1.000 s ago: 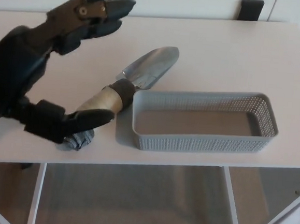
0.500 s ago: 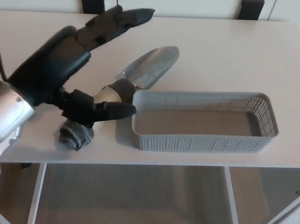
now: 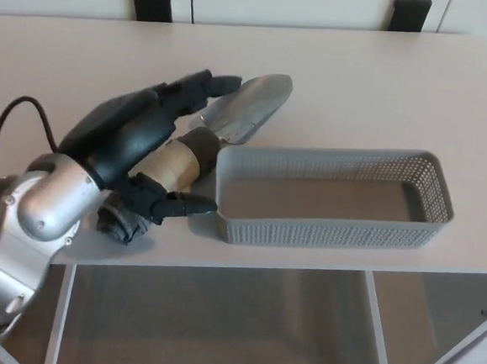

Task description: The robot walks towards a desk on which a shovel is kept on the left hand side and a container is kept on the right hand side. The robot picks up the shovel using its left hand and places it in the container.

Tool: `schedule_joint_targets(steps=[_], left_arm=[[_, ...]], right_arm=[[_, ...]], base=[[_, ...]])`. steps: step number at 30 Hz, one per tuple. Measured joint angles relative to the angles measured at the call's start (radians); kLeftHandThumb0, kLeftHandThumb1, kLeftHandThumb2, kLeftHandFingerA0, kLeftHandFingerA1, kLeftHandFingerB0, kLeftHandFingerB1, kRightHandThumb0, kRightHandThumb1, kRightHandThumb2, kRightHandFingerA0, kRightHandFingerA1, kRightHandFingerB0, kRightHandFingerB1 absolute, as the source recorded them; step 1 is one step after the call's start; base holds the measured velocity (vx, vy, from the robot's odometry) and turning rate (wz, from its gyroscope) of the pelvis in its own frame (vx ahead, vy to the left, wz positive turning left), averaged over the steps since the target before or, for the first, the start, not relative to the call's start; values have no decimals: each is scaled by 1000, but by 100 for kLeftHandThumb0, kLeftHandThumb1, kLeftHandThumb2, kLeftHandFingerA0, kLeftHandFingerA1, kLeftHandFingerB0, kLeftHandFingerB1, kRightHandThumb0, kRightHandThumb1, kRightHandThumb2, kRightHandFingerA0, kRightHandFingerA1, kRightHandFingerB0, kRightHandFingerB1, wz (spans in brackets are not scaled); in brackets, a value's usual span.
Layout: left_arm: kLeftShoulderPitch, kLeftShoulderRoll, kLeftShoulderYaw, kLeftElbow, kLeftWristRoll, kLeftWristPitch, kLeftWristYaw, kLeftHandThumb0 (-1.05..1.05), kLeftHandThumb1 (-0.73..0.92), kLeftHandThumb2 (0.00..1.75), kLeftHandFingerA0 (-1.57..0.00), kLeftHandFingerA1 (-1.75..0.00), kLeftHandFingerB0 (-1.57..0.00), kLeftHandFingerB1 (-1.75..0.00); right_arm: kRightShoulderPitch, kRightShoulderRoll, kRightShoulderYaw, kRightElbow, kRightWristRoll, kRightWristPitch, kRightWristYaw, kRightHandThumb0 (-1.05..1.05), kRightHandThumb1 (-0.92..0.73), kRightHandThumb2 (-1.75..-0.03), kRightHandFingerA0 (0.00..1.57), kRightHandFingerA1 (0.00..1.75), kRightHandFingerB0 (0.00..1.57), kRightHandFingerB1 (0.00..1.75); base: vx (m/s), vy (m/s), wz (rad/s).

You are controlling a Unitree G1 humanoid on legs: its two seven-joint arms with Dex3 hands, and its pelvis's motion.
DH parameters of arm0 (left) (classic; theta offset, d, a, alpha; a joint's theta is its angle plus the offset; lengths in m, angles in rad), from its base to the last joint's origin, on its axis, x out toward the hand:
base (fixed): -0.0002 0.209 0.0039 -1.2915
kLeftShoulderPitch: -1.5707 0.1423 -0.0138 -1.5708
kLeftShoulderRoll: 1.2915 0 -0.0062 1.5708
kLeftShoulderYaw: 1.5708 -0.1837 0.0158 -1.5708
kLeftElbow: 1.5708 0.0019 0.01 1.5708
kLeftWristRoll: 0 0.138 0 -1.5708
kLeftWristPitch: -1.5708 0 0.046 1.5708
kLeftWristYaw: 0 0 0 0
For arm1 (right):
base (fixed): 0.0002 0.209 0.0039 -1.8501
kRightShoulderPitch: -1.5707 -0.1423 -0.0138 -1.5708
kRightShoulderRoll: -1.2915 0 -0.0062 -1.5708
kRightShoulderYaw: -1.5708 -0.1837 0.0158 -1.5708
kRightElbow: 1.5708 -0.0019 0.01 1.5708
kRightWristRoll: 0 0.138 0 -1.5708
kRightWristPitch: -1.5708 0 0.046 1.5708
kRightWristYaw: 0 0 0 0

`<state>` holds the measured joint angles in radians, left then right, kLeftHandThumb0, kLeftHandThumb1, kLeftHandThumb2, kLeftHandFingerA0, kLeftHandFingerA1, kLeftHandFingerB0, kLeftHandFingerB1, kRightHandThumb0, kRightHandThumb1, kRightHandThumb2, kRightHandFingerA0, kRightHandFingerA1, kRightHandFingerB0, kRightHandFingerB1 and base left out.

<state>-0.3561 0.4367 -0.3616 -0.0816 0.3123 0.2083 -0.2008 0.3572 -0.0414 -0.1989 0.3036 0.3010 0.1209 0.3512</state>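
Left hand [image 3: 141, 144] down over the shovel [image 3: 198, 143] — fingers and thumb spread either side of the tan handle, not yet clenched — shovel flat on the desk [image 3: 361, 82], just left of the grey container [image 3: 331, 197], blade angled past its far corner.

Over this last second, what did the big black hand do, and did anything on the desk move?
The left hand came down from above the desk onto the shovel, its fingers over the handle and thumb beneath, not yet closed on it. The shovel and the grey container stayed put.
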Motion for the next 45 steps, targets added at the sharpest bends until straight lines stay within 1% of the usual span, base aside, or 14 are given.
schedule_joint_targets(steps=[9,13,14,16,17,19,20,21,22,32,33,34,35,45], left_arm=[[-39,1,-80,124,129,46,59,-53,37,68,-6,-29,-10,-30],[-52,1,-107,174,186,68,90,-55,39,66,-7,-34,-11,-30],[-56,1,-113,187,202,69,100,-28,29,85,-1,-50,0,-46],[-62,1,-123,206,224,69,114,-28,31,86,-1,-50,0,-46],[-64,1,-129,217,239,69,125,-54,41,65,-9,-36,-10,-33],[-67,1,-137,235,267,69,143,-54,41,65,-8,-37,-9,-33],[-69,0,-140,245,284,69,154,-52,33,70,0,-38,-9,-39],[-70,0,-142,254,298,69,163,-50,49,55,-12,-30,-13,-26],[-71,-1,-143,259,308,69,170,-29,32,87,-1,-49,0,-47],[-109,-34,-176,364,446,111,255,-30,33,89,-1,-49,0,-47],[-113,-40,-178,374,458,117,263,-55,52,59,-13,-32,-10,-26],[-119,-48,-180,389,473,123,274,-53,36,74,-6,-42,0,-36],[-121,-51,-180,394,477,125,277,-30,35,90,-1,-50,0,-47],[-135,-111,-175,479,542,139,339,-31,33,88,-1,-49,0,-48]], right_arm=[[2,-2,7,-3,-17,0,0,-17,-40,-56,74,63,54,53],[2,-3,16,-8,-25,0,0,-13,-41,-51,72,59,55,50],[3,-4,17,-10,-28,0,0,-14,-42,-51,72,59,55,50],[3,-5,21,-13,-31,0,0,-15,-42,-52,72,58,55,50],[4,-6,23,-14,-34,0,0,-15,-42,-52,72,58,54,50],[6,-9,27,-17,-41,-2,0,-15,-42,-52,71,58,54,50],[7,-11,28,-19,-45,-3,0,-14,-41,-52,73,59,55,50],[9,-14,30,-20,-48,-4,0,-15,-41,-52,72,59,55,51],[10,-15,31,-21,-51,-5,0,-17,-41,-52,74,58,56,50],[28,-47,55,-43,-84,-28,-1,-18,-42,-52,73,58,55,49],[29,-49,58,-45,-88,-30,-1,-18,-41,-52,74,58,55,49],[30,-52,60,-46,-92,-34,-1,-18,-42,-52,75,58,55,49],[30,-53,61,-45,-94,-35,-2,-18,-42,-52,74,58,55,49],[35,-71,68,-45,-103,-63,2,-20,-42,-52,74,57,54,49]], base=[[0,0,0],[0,0,0],[0,0,0],[0,0,0],[0,0,0],[0,0,0],[0,0,0],[0,0,0],[0,0,0],[0,0,0],[0,0,0],[0,0,0],[0,0,0],[0,0,0]])
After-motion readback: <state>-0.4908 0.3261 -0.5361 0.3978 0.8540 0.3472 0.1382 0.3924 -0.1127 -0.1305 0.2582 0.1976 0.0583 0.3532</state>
